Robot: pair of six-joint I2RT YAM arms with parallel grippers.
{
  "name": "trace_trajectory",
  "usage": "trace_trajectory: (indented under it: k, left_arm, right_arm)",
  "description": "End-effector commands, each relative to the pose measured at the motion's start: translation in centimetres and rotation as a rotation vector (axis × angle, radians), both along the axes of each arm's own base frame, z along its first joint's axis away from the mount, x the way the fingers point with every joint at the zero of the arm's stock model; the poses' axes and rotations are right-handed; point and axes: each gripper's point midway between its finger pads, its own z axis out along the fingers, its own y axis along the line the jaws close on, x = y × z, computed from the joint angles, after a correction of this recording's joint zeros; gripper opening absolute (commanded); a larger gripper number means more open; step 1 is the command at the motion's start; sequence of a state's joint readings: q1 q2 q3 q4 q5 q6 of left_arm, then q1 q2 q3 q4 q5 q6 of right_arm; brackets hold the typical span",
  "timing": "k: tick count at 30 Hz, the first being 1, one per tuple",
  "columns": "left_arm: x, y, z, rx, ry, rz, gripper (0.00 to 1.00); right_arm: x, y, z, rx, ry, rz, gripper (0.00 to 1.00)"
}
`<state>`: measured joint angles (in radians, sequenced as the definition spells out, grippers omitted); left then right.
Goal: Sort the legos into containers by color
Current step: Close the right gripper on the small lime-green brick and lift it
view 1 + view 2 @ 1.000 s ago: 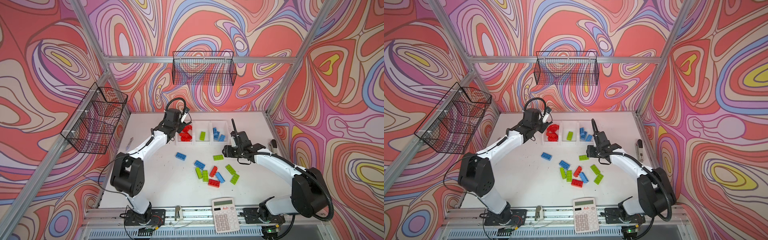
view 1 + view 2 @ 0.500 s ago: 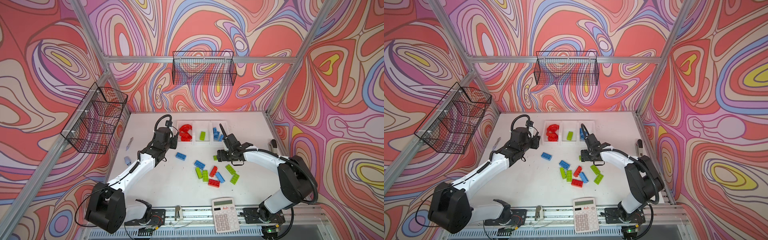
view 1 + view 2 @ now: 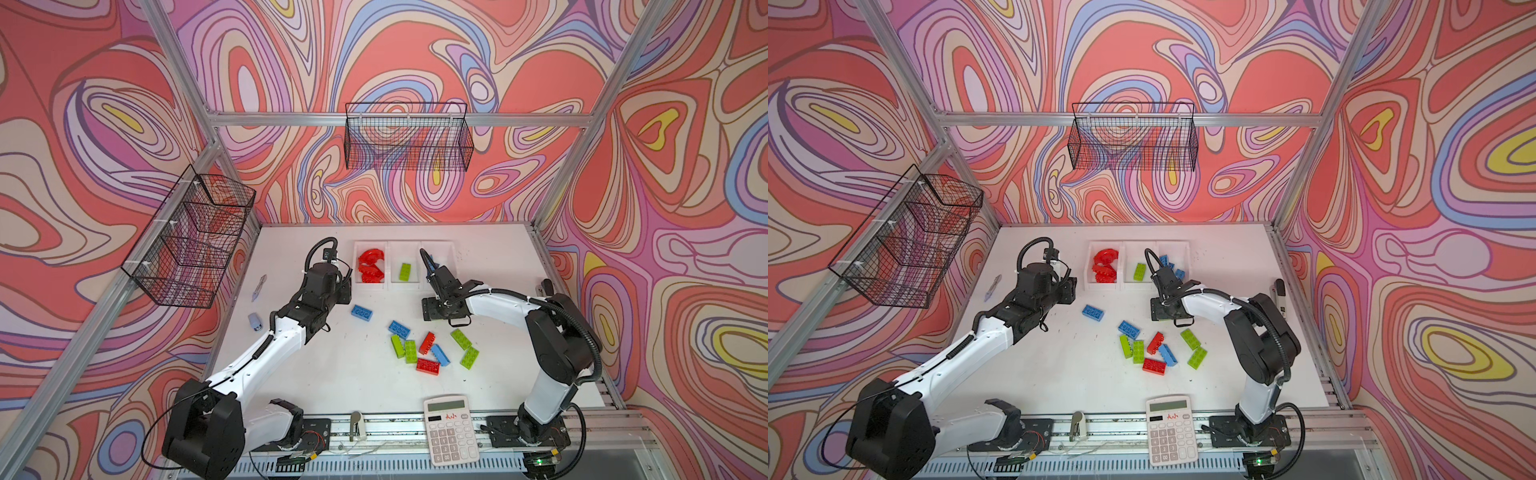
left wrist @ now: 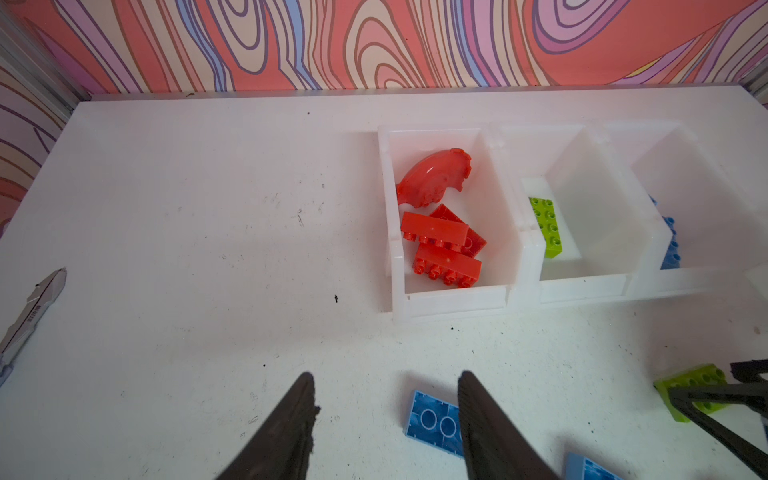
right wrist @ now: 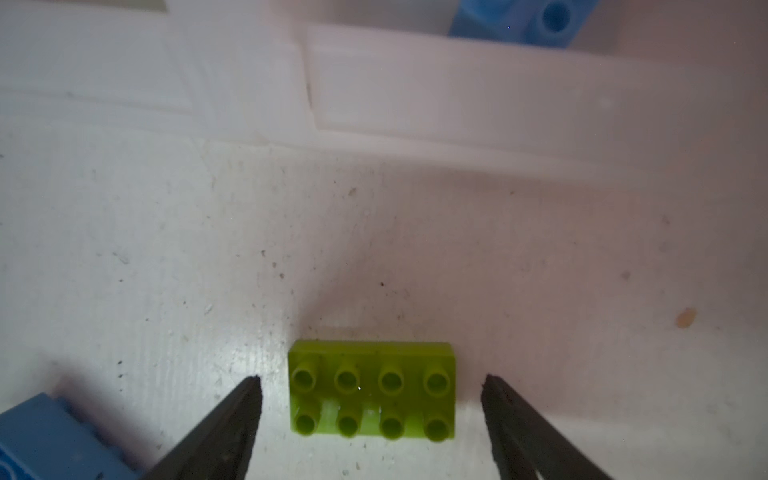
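Three joined white containers [image 3: 451, 266] stand at the back. The first holds red legos [image 3: 371, 266] with an arch, the middle one a green brick [image 3: 405, 271], the third blue bricks [image 3: 1173, 266]. My right gripper [image 5: 370, 379] is open low over the table, its fingers either side of a loose green brick [image 5: 372, 390] without touching it. My left gripper [image 4: 386, 376] is open and empty, in front of the red container, beside an upside-down blue brick [image 4: 432, 419]. Several loose legos [image 3: 428, 349] lie mid-table.
A calculator [image 3: 451, 430] lies at the front edge. Black wire baskets hang on the back wall [image 3: 409, 143] and left wall [image 3: 191, 241]. A grey cutter [image 3: 258, 286] and a small blue-grey item [image 3: 255, 322] lie at the left, a marker [image 3: 546, 286] at the right.
My left gripper has drawn back from the red container toward the blue brick. The right gripper has moved left, dropped over the green brick and opened wider.
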<state>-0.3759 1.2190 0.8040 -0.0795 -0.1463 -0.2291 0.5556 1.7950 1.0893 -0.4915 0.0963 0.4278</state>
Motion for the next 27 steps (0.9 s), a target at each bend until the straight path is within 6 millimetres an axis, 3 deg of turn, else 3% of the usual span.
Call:
trace_trajectory:
  k: [1,7,12,17,21,27]
  left_arm:
    - [-0.2,0.0,0.2,-0.017,-0.015,0.003,0.57]
    - [0.5,-0.6,-0.2,-0.034,-0.012,-0.012,0.57]
    - [0.3,-0.7,-0.8,-0.040,0.014,-0.010,0.56]
    - [0.5,-0.8,-0.8,-0.033,0.013,-0.019,0.56]
    - [0.5,-1.0,-1.0,-0.036,0.023,-0.024,0.55]
    - [0.5,-1.1,-0.8,-0.042,0.018,-0.028,0.55]
  right_arm:
    - [0.1,-0.1,-0.4,-0.008,0.007,-0.023,0.87]
    - [0.1,0.1,-1.1,0.009,0.008,-0.028,0.84]
    - [-0.1,0.1,-1.9,0.002,0.022,-0.024,0.71]
    - [-0.2,-0.4,-1.5,-0.013,0.007,-0.030,0.65]
    - [0.2,-0.2,-0.4,-0.001,-0.014,-0.030,0.62]
    - [2.0,0.8,3.3,0.024,-0.083,-0.008,0.62]
